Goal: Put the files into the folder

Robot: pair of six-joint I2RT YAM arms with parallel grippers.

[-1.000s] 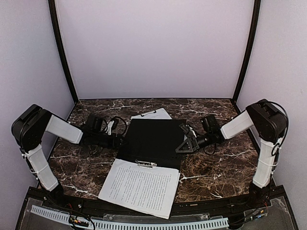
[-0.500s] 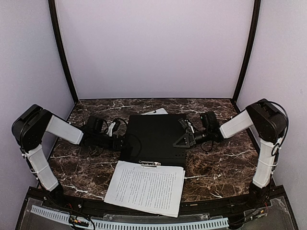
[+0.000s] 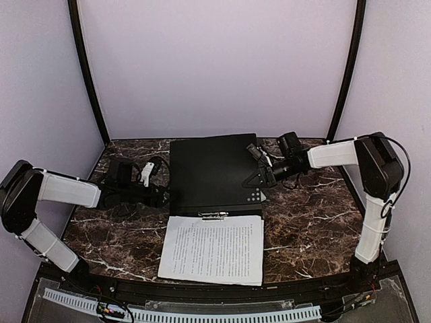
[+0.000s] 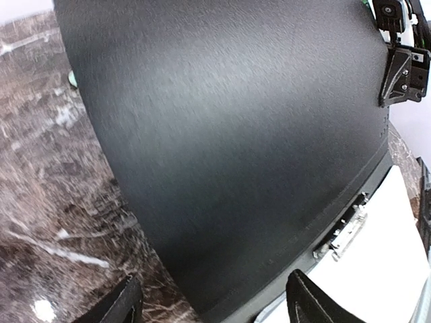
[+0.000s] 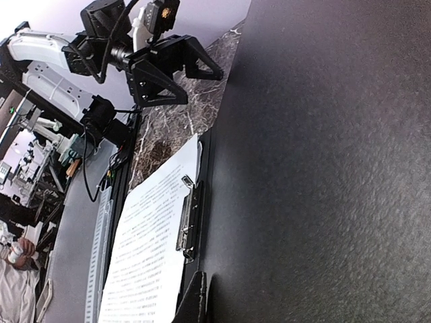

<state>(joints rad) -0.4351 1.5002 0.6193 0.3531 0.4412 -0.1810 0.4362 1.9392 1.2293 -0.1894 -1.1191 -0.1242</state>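
The folder lies open, its black inside cover raised at the table's back; the teal outside is hidden. The cover fills the left wrist view and the right wrist view. One white printed sheet lies in front of it, its top edge under a metal clip. The second sheet is hidden but for a corner past the cover's right edge. My left gripper is open at the cover's left edge, its jaws wide apart. My right gripper is shut on the cover's right edge; one finger shows against it.
The dark marble table ends in a black rail with a white slotted strip at the front. Purple walls stand behind and on both sides. Cables hang by the left wrist.
The black cover has swung up and back with my right gripper. The sheet has turned square to the table's front. My left arm has dropped lower and stretched out.
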